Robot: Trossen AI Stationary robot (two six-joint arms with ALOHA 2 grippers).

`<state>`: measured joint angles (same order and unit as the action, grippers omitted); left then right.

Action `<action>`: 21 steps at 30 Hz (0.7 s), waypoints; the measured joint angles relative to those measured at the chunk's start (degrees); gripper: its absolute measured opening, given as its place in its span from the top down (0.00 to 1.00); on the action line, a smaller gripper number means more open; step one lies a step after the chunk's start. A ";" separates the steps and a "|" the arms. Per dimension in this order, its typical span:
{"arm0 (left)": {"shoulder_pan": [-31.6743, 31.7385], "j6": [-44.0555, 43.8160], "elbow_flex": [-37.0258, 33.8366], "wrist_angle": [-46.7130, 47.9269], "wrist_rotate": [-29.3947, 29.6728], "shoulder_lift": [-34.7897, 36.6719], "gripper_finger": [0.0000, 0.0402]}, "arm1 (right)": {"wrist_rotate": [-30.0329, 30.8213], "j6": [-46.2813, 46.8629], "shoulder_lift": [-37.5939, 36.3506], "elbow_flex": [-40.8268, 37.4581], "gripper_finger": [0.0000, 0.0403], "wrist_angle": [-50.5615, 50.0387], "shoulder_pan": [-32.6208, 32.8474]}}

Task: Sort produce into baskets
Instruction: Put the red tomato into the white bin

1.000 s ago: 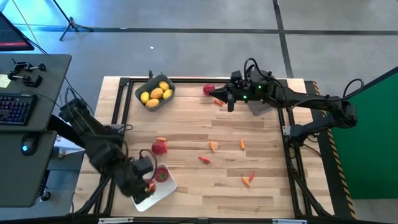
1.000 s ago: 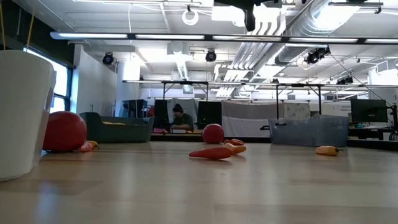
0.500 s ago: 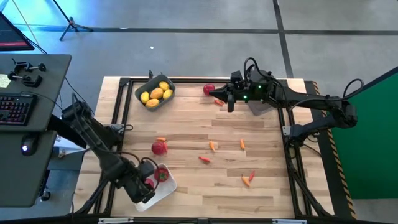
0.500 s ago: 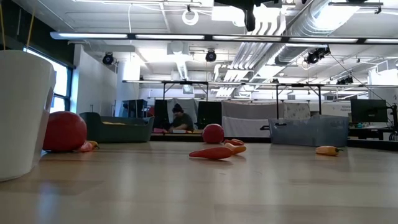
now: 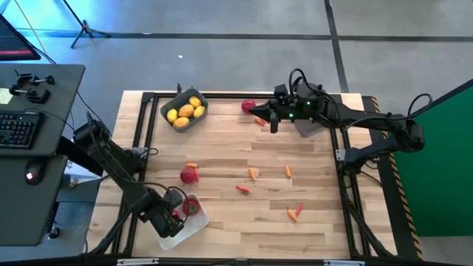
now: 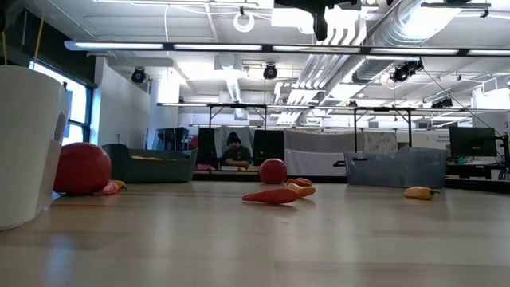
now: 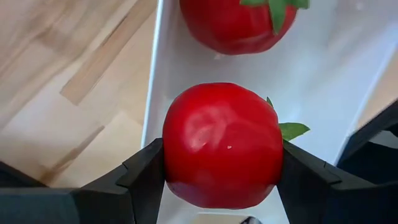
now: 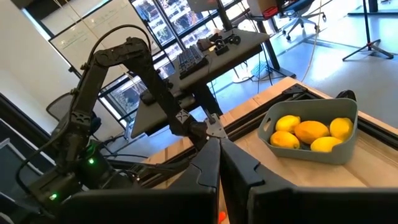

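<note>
A: What is the work surface like?
B: A pale butcher-block table (image 5: 244, 151) of glued wooden strips. At its near left corner sits a glossy white plastic bin (image 5: 194, 225) with rounded corners; at the far left, a blue-grey bin (image 5: 168, 108) of smooth yellow lemons (image 5: 185, 112).

A: And the left gripper (image 7: 217, 171)?
B: It is over the white bin, its dark angular fingers (image 7: 146, 171) spread partway and pinching a shiny red tomato (image 7: 221, 144) with a green calyx. A second tomato (image 7: 233, 25) lies in the bin just beyond.

A: The right gripper (image 5: 273, 125)?
B: Above the table's far edge, jaws pressed together, holding nothing. Small orange-red peppers (image 5: 253, 173) lie scattered mid-table.
</note>
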<state>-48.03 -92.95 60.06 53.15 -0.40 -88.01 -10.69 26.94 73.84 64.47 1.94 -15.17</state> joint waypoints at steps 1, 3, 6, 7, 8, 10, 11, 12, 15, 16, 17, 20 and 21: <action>0.00 -0.02 -0.24 0.02 -0.02 0.00 0.43 | 0.01 0.00 0.00 0.00 1.00 -0.04 0.17; 0.00 0.05 -0.43 -0.02 -0.41 0.00 0.43 | 0.12 0.00 0.02 0.00 1.00 -0.07 0.30; 0.00 1.36 -0.45 -0.05 -0.71 0.00 0.41 | 0.14 -0.02 0.02 0.00 1.00 -0.07 0.62; 0.00 1.91 -0.45 -0.05 -0.79 0.00 0.40 | 0.16 -0.07 0.02 0.00 1.00 -0.08 0.67; 0.00 2.40 -0.45 -0.05 -0.90 0.00 0.39 | 0.14 -0.09 0.02 0.00 1.00 -0.08 0.67; 0.00 3.22 -0.45 -0.07 -0.92 0.00 0.38 | 0.14 -0.02 0.02 0.00 1.00 -0.09 0.71; 0.00 3.48 -0.45 -0.05 -0.92 0.00 0.37 | 0.16 -0.02 0.02 0.00 1.00 -0.09 0.71; 0.00 3.50 -0.45 -0.05 -0.94 0.00 0.37 | 0.16 -0.03 0.02 0.00 1.00 -0.13 0.71; 0.00 3.43 -0.45 -0.06 -1.03 0.00 0.37 | 0.16 -0.02 0.02 0.00 1.00 -0.29 0.71; 0.00 3.46 -0.45 -0.05 -1.16 0.00 0.37 | 0.16 -0.03 0.02 0.00 1.00 -0.40 0.71; 0.00 3.50 -0.45 -0.04 -1.31 0.00 0.37 | 0.16 -0.08 0.02 0.00 1.00 -0.51 0.71; 0.02 3.44 -0.45 -0.05 -1.76 0.00 0.36 | 0.19 -0.28 0.02 0.00 1.00 -0.79 0.71; 0.06 3.46 -0.45 -0.10 -1.95 0.00 0.36 | 0.19 -0.29 0.02 0.00 1.00 -0.91 0.71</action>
<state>-47.97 -89.49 59.61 53.04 -2.36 -88.01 -10.50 26.65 73.87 64.47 1.03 -14.46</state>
